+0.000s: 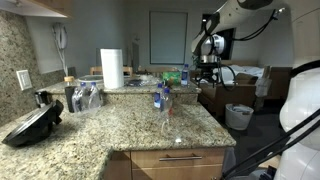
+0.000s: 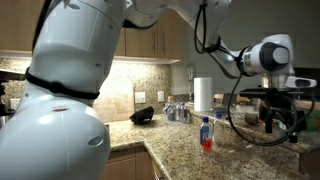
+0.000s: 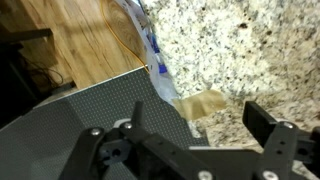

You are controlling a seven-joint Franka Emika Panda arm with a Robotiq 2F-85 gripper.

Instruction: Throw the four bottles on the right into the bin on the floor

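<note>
The hand (image 1: 207,68) is hanging wide apart and empty, ready for grabbing. The bottles (image 1: 160,98) are standing near the bench (image 1: 120,135) edge, easy to reach. The bin (image 1: 239,108) is waiting on the floor.

Table (image 1: 110,135) front: mostly bare granite, easy pass from above. Bottle (image 1: 162,97) stands mid-table w/ another right beside it. Back corner crowded: roll (image 1: 112,68), clear clutter (image 1: 85,95) beside it, black object (image 1: 32,125) nr the wall end. Green container (image 1: 172,76) on raised ledge behind bottle narrows access from that side. End effector (image 1: 207,66) hangs above table's far edge, jaws wide, apart from everything. Bin (image 1: 239,116) on floor beyond, mouth open upward; white robot body (image 1: 300,100) close by.
</note>
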